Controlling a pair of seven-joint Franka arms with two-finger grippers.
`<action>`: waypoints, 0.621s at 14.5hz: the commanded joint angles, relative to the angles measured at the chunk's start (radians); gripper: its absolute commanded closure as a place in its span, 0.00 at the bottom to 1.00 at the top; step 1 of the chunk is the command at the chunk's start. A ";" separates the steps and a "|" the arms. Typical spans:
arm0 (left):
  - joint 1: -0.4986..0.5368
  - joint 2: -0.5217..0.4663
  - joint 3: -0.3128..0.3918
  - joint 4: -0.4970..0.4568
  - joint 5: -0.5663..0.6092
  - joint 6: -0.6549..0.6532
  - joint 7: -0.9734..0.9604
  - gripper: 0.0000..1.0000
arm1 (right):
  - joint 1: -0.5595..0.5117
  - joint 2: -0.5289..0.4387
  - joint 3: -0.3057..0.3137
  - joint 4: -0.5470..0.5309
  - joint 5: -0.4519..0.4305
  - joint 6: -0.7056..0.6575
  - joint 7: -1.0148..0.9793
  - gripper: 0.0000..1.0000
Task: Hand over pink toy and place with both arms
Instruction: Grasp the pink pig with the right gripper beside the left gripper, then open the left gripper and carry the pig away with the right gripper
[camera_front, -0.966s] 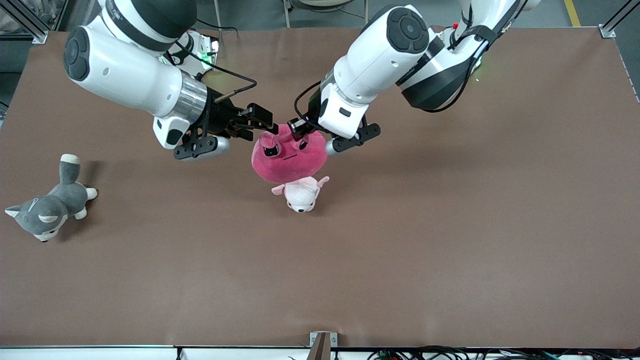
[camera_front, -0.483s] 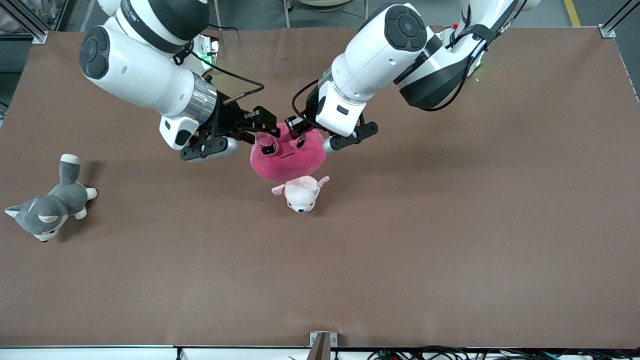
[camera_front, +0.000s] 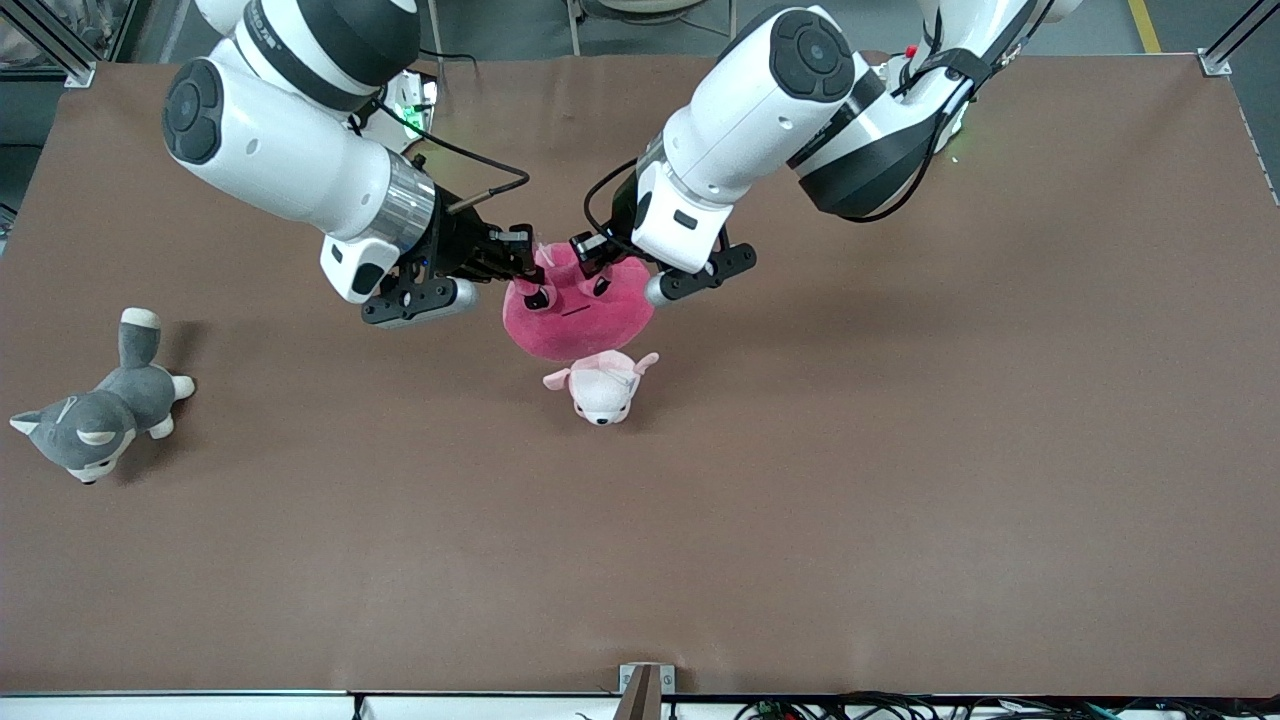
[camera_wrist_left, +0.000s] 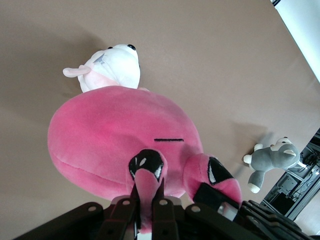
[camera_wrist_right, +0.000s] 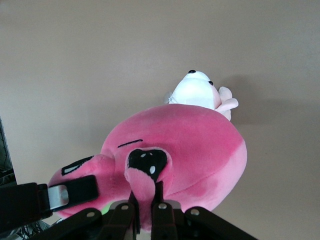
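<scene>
I see both arms angled down over mid-table, meeting at the pink toy, held aloft above the white plush. Left gripper is clamped on one ear flap; right gripper is clamped on the other. Grey cat lies toward the right arm's end.

Setting: a robotics laboratory test cell. Indicators: two white arms with black joints work over a bench-sized table covered in plain brown matting; aluminium frame posts stand at the table corners; bundled cables run along the edge nearest the front camera; a grey floor carries a yellow marking line. The only items on the matting are plush toys (test objects), such as the grey and white plush cat.
</scene>
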 joint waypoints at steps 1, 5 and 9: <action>-0.006 0.010 -0.002 0.030 -0.015 0.001 -0.011 0.95 | 0.013 0.002 -0.006 0.010 -0.016 -0.003 0.021 0.96; 0.011 -0.004 0.006 0.025 0.001 -0.019 -0.011 0.00 | 0.011 -0.003 -0.007 0.012 -0.015 -0.013 0.021 0.99; 0.055 -0.027 0.018 0.023 0.134 -0.150 -0.007 0.00 | -0.031 -0.007 -0.018 0.072 -0.015 -0.134 0.008 0.99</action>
